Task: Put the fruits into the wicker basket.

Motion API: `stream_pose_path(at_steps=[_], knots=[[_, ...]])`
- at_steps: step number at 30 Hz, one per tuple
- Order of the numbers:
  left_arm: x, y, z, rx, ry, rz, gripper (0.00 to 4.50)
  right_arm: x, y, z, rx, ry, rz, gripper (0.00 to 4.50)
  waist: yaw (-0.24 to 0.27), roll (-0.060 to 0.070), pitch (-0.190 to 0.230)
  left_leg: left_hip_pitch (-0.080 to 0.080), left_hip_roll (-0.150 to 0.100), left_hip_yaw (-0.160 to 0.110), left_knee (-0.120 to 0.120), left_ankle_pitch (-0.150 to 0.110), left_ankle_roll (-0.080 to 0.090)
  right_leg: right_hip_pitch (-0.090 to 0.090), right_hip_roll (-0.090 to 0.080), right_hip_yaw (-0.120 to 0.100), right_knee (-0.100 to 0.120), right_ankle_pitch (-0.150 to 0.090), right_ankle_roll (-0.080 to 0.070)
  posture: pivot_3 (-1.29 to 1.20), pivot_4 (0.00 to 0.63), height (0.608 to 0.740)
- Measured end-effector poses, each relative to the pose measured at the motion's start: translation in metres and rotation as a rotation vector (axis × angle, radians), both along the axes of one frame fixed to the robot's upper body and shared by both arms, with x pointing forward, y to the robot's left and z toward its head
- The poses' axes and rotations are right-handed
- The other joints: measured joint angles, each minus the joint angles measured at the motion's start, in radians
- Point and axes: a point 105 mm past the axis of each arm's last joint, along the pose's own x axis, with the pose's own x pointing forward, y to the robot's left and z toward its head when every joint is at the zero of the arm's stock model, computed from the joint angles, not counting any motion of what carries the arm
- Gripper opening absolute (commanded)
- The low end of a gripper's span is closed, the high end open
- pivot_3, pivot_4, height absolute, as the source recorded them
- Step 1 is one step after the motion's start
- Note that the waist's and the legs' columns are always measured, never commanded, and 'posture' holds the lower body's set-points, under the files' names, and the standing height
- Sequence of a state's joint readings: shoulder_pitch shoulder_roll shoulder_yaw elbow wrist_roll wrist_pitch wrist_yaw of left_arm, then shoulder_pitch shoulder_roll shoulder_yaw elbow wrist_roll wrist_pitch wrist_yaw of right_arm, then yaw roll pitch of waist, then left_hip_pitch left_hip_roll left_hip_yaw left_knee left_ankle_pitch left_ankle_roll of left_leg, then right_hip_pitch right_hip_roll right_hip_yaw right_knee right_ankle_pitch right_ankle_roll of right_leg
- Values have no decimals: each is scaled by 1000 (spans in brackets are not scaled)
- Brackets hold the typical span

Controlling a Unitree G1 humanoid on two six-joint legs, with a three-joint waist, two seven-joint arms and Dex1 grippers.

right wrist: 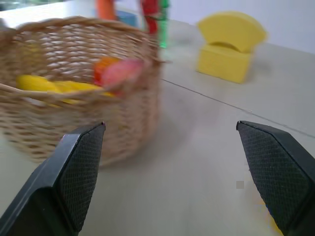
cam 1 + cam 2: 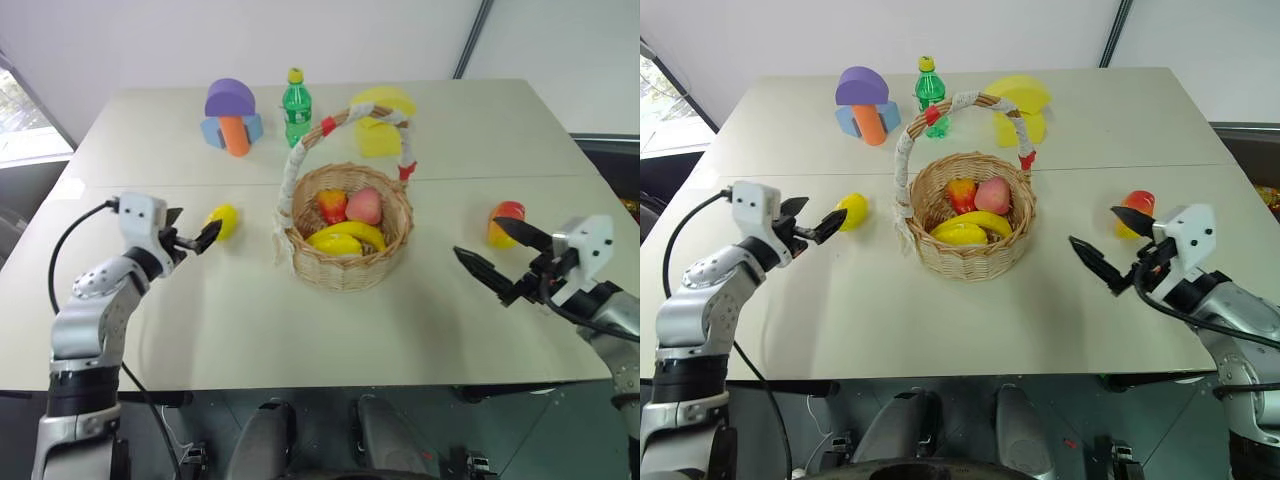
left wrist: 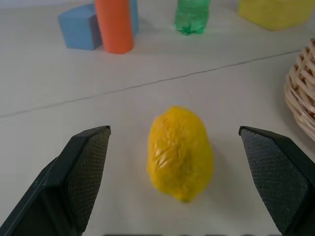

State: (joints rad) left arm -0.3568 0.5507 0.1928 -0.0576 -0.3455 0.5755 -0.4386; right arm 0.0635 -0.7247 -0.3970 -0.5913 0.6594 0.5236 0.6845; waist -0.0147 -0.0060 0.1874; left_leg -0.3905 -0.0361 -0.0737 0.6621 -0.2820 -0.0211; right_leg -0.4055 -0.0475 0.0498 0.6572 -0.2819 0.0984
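The wicker basket [image 2: 346,268] stands mid-table and holds a banana [image 2: 348,238], a pink peach [image 2: 364,205] and a red-orange fruit [image 2: 331,205]. A yellow lemon [image 2: 224,220] lies on the table left of the basket. My left gripper [image 2: 192,228] is open just short of it, and in the left wrist view the lemon [image 3: 180,152] sits between and slightly beyond the fingertips, untouched. A red-and-yellow mango [image 2: 506,222] lies to the right of the basket. My right gripper [image 2: 478,238] hovers open and empty beside the mango, pointing toward the basket [image 1: 74,98].
A green bottle [image 2: 296,105] stands at the back of the table. Purple, blue and orange foam blocks [image 2: 232,118] are to its left, and yellow foam blocks [image 2: 380,120] stand behind the basket handle [image 2: 300,150]. The near table edge [image 2: 300,385] runs below both arms.
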Motion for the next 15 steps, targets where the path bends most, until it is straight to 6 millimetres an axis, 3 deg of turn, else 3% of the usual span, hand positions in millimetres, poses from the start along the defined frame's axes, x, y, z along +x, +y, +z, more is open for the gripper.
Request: stream_pose_path(at_steps=[4,8,14,15], knots=[[12,-4,-10,36,85,28,4500,-8,42,14,10,-25,156,4461,0,-1,0,0,0,0,0,0,0,0,0,-1,0,0,0,0,150,740],[22,-14,-15,41,127,35,4500,-9,67,21,13,-49,235,4461,4,-2,1,-1,0,-1,0,0,0,0,0,-1,0,0,0,0,150,740],[26,-21,-29,56,200,32,4500,-9,76,17,20,-31,261,4461,4,-3,1,-1,-1,-2,0,0,0,-1,-1,-1,-1,0,0,0,150,740],[27,-22,-31,54,210,31,4245,-9,77,18,23,-37,263,4489,4,-3,1,-1,-1,-2,0,0,0,-1,-1,-1,-1,0,0,0,150,740]])
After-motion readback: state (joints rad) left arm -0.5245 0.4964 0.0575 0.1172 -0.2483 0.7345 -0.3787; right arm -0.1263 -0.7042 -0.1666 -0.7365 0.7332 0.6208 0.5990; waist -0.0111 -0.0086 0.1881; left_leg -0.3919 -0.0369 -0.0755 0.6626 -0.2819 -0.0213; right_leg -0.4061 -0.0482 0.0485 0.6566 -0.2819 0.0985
